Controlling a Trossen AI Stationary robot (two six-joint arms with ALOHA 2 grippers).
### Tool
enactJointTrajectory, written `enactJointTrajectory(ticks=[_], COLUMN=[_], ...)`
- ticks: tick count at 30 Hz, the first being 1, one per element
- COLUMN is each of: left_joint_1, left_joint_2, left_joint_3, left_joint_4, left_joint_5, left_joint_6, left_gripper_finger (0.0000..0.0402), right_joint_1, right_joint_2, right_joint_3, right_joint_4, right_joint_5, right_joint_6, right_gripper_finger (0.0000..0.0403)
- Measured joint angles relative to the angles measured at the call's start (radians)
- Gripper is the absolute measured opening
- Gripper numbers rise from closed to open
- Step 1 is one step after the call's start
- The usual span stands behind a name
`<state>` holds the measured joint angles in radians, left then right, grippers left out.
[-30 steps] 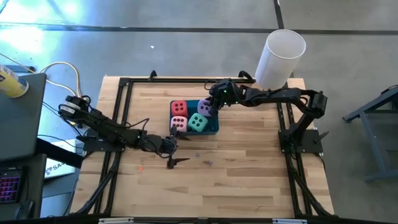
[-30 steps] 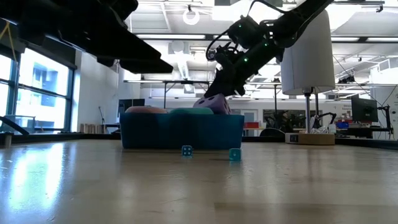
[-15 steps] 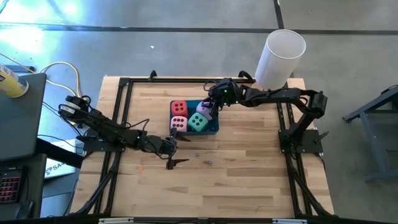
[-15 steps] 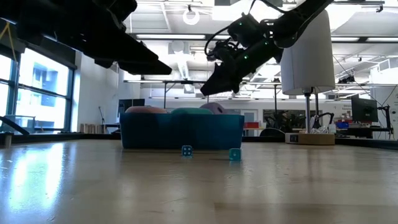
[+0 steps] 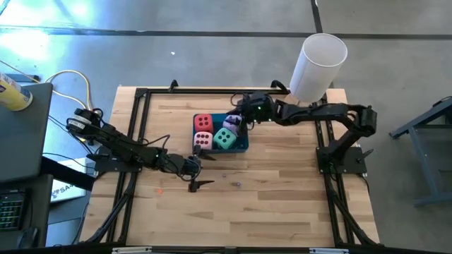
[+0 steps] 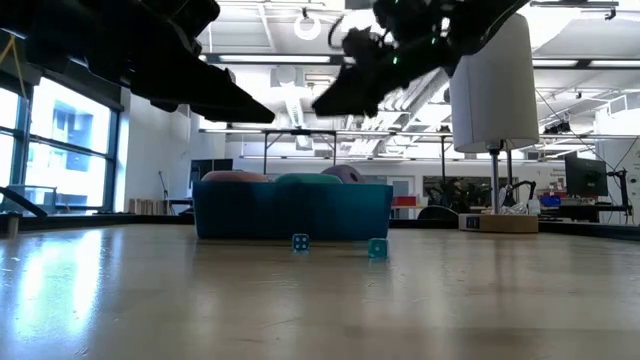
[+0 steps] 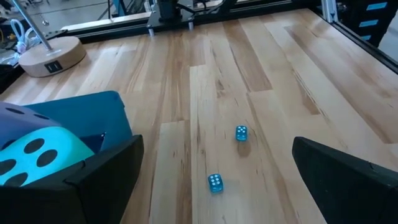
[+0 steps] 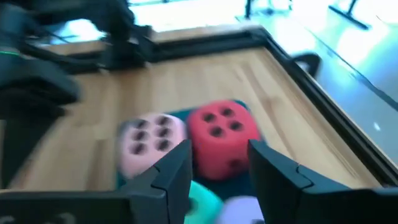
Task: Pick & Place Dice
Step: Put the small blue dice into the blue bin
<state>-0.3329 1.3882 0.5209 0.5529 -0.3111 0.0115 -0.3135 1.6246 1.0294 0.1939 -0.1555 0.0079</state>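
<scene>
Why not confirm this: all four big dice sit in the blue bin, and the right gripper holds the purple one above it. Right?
Not quite. The right gripper is open and empty, as the right wrist view shows; the purple die lies in the blue bin with the others.

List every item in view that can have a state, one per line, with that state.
Blue bin: upright on the wooden table, holding four soft dice.
Red die: in the bin.
Pink die: in the bin.
Teal-green die: in the bin.
Purple die: in the bin, released.
Two tiny blue dice: loose on the table.
Right gripper: open, empty, above the bin.
Left gripper: open, beside the bin.
</scene>
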Motion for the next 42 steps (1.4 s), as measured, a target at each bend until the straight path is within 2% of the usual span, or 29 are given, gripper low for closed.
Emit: enactJointTrajectory(ticks=[5, 8, 12, 15, 19, 23, 30, 37, 42], left_joint_1=[-0.007, -0.018, -0.038, -0.052, -0.066, -0.069, -0.045, -0.015, -0.040], left_joint_2=[-0.031, -0.059, -0.069, -0.066, -0.065, -0.065, -0.065, -0.064, -0.064], left_joint_3=[0.001, 0.001, 0.001, 0.001, 0.001, 0.000, 0.000, 0.000, 0.000], left_joint_4=[-0.044, -0.075, -0.087, -0.090, -0.108, -0.105, -0.099, -0.106, -0.105], left_joint_5=[0.000, -0.002, -0.001, 0.001, 0.001, 0.001, 0.001, 0.000, 0.000], left_joint_6=[-0.001, -0.005, -0.061, -0.102, -0.143, -0.137, -0.136, -0.192, -0.155], left_gripper_finger=[0.0400, 0.0400, 0.0400, 0.0400, 0.0400, 0.0400, 0.0400, 0.0400, 0.0400], right_joint_1=[0.108, 0.186, 0.297, 0.387, 0.510, 0.608, 0.716, 0.780, 0.799], right_joint_2=[-0.077, -0.110, -0.117, -0.110, -0.068, -0.030, 0.021, 0.095, 0.152], right_joint_3=[0.001, 0.001, 0.001, 0.000, -0.001, 0.001, 0.000, 0.000, 0.000], right_joint_4=[-0.020, -0.080, -0.188, -0.258, -0.317, -0.326, -0.398, -0.422, -0.399], right_joint_5=[-0.021, -0.054, -0.046, 0.017, 0.161, 0.255, 0.320, 0.432, 0.417], right_joint_6=[-0.025, -0.038, -0.031, -0.005, 0.033, 0.170, 0.340, 0.412, 0.463], right_gripper_finger=[0.0157, 0.0155, 0.0147, 0.0142, 0.0139, 0.0139, 0.0139, 0.0139, 0.0139])
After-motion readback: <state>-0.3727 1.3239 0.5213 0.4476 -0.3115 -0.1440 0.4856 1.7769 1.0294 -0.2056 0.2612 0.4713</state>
